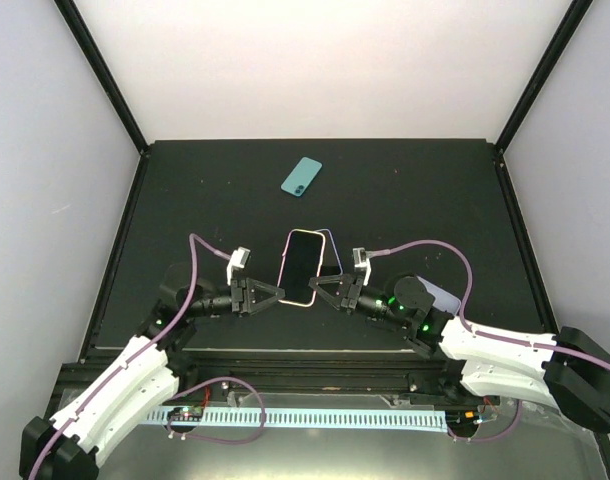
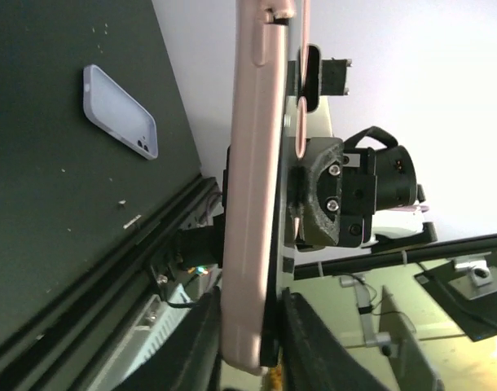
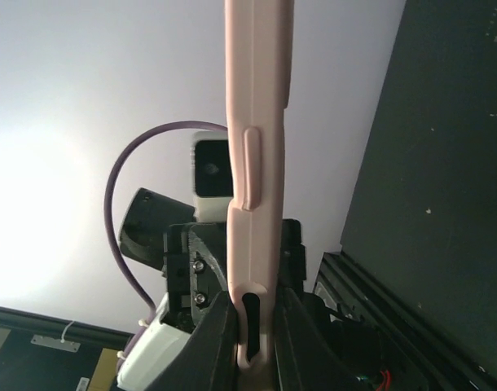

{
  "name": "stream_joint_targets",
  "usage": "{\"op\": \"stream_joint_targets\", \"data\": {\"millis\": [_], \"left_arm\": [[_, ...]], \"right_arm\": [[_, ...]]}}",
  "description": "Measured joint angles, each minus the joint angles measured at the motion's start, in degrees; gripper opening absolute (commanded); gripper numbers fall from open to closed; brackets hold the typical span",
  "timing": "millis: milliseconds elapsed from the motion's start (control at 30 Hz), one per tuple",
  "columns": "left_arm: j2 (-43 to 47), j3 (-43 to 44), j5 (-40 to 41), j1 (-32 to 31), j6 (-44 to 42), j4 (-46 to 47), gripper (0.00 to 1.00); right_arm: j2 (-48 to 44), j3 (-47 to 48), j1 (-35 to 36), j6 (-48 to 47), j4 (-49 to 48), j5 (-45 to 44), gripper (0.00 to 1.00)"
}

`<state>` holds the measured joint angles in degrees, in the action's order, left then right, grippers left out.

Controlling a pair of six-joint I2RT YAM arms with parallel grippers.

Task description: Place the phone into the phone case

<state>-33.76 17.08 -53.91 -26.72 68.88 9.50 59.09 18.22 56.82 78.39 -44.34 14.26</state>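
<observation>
Left gripper [image 1: 277, 296] and right gripper [image 1: 319, 291] both clamped on the pink phone [image 1: 303, 265] above the lavender case [image 2: 118, 110], teal phone [image 1: 301, 177] lying untouched well beyond that case: fitting under way, I reckon, so next I keep hold of this one and go on pressing it into its pink case.

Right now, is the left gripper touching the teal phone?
Apart. Top view: the teal phone lies alone on the far mat, bare mat between it and the left gripper, whose jaws clamp the pink-rimmed phone.
</observation>
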Motion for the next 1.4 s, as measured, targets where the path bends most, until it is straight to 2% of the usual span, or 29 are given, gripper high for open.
{"op": "stream_joint_targets", "data": {"millis": [67, 233, 300, 467, 533, 633, 767, 833, 900, 967, 1133, 1233, 1400], "left_arm": [[0.0, 0.9, 0.5, 0.0, -1.3, -2.1, 0.02], [0.0, 2.4, 1.3, 0.0, -3.0, -5.5, 0.02], [0.0, 2.4, 1.4, 0.0, -3.4, -6.2, 0.02], [0.0, 2.4, 1.4, -0.1, -4.2, -6.8, 0.01], [0.0, 2.4, 1.2, -0.1, -4.5, -7.3, 0.02], [0.0, 2.4, 1.2, 0.0, -4.5, -7.3, 0.02], [0.7, 2.4, 1.2, 0.0, -3.8, -6.7, 0.03], [0.8, 2.4, 1.3, 0.1, -3.2, -7.0, 0.15], [0.9, 2.4, 1.5, 0.1, -3.0, -6.9, 0.32], [1.3, 2.4, 1.6, 0.0, -3.8, -7.1, 0.44], [4.3, 4.6, 4.4, 0.2, -8.0, -11.2, 0.66], [5.8, 8.0, 7.5, 1.2, -11.6, -14.1, 0.72], [3.7, 17.2, 10.2, 2.6, -20.2, -20.3, 0.73]], "right_arm": [[0.1, 0.0, 0.0, -0.1, 0.5, -0.2, 0.03], [0.1, 0.0, 0.0, -0.1, 0.9, -0.4, 0.05], [0.1, 0.0, 0.0, -0.1, 1.4, -0.3, 0.09], [0.1, 0.1, 0.0, -0.3, 2.9, 0.0, 0.27], [0.1, 0.4, 0.0, -0.3, 3.7, -0.1, 0.29], [0.3, 1.4, -0.1, 0.0, 4.9, 0.0, 0.25], [2.6, 2.8, -0.1, 0.5, 4.6, 1.0, 0.1], [3.8, 3.3, -0.2, 0.8, 3.6, 1.5, 0.06], [4.0, 3.4, -0.4, 0.6, 3.1, 1.8, 0.06], [4.0, 3.5, -0.4, 0.0, 3.3, 2.4, 0.06], [3.4, 3.5, -0.3, -2.6, 4.4, 5.6, 0.05], [1.8, 3.5, -0.3, -5.1, 6.2, 9.0, 0.06], [-3.0, 3.5, -0.3, -9.5, 9.4, 14.4, 0.06]]}}
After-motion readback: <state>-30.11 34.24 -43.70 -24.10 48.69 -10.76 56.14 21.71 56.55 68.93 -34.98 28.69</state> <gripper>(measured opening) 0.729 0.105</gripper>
